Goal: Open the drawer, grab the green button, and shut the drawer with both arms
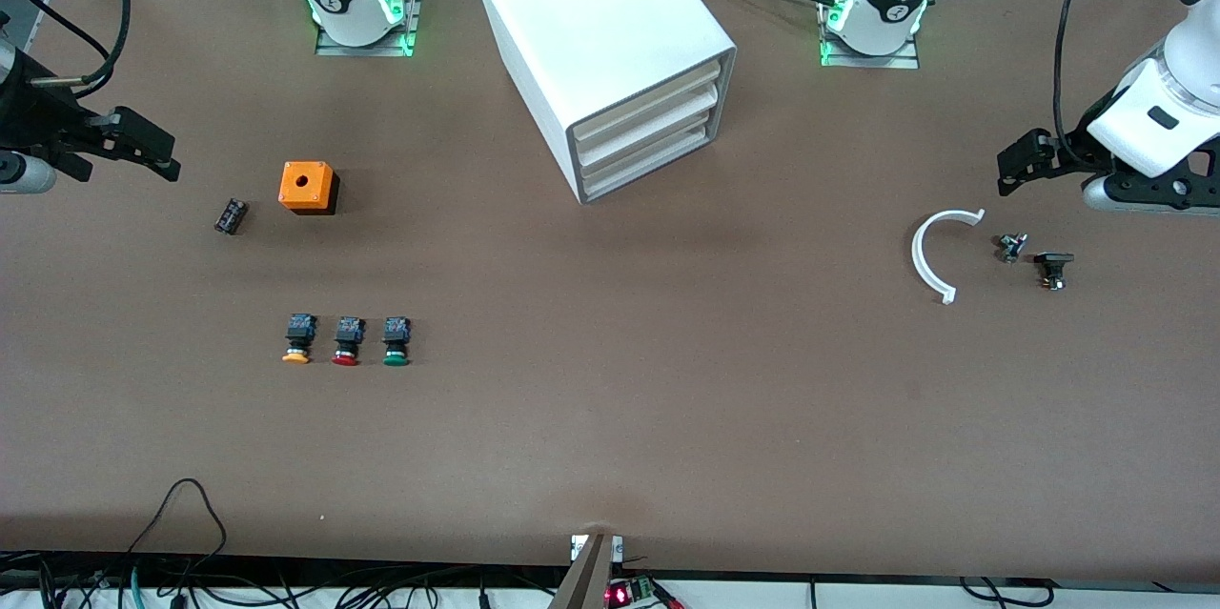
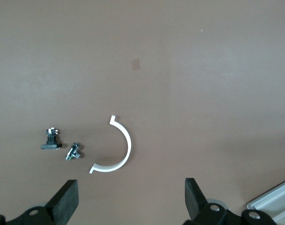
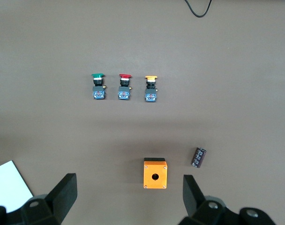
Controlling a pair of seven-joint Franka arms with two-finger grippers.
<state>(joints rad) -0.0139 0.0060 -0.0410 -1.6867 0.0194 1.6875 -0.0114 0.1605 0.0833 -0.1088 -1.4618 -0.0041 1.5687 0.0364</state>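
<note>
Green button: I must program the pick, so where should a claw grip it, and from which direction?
Grip the blocky black-and-blue body of the green button from straight above, fingers across its flat sides. It lies on its side, cap toward the front camera; the red button sits close beside it, so keep the fingers narrow.

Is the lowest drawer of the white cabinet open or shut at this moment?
Shut. The lowest drawer sits level with the two drawers above it in the cabinet; nothing sticks out of the front.
</note>
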